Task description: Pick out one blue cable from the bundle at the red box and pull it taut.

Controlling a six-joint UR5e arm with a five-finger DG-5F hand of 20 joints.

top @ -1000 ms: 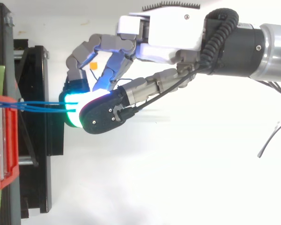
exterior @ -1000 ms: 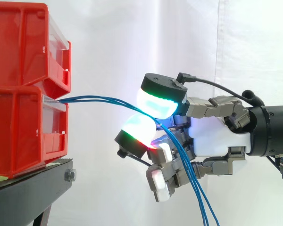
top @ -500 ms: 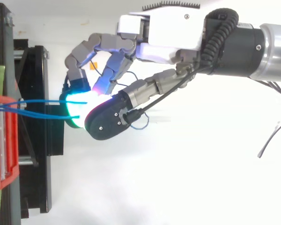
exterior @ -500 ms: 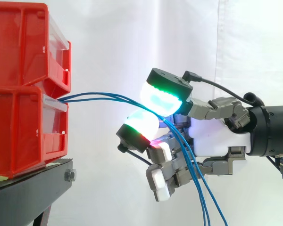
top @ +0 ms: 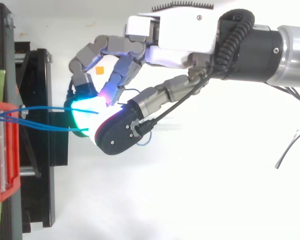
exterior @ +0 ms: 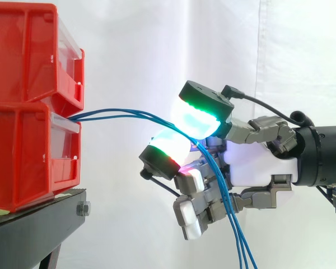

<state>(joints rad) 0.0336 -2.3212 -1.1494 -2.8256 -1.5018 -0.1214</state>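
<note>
Now the blue cables (exterior: 129,111) leave the front of the lower red bin (exterior: 22,157) on the left, arc rightward into the robot hand (exterior: 252,165), and drop past its palm out of the lower edge of the side view. The fingers are curled round the bundle, which runs between the upper glowing pad (exterior: 199,117) and the lower one (exterior: 168,147). You cannot tell from here which strand, if any, is actually pinched.

A second ago the strands ran almost as one line in the top view. They have since fanned apart: one strand (top: 45,107) heads to the far side of the pads, another (top: 45,125) slants to the near side. The dark-backed pad (top: 120,132) has swung nearer, and in the side view the upper pad has lifted and moved slightly right. I read that as the sorting step starting to work. No single cable is isolated yet, though, and the span to the bin bows upward, slack, so pulling taut is not yet done.

The top view gives you the spread between strands, which the side view nearly collapses into one curve. The side view gives you the slack arc, the hanging tails and the black stand (exterior: 39,218) under the bins.
</note>
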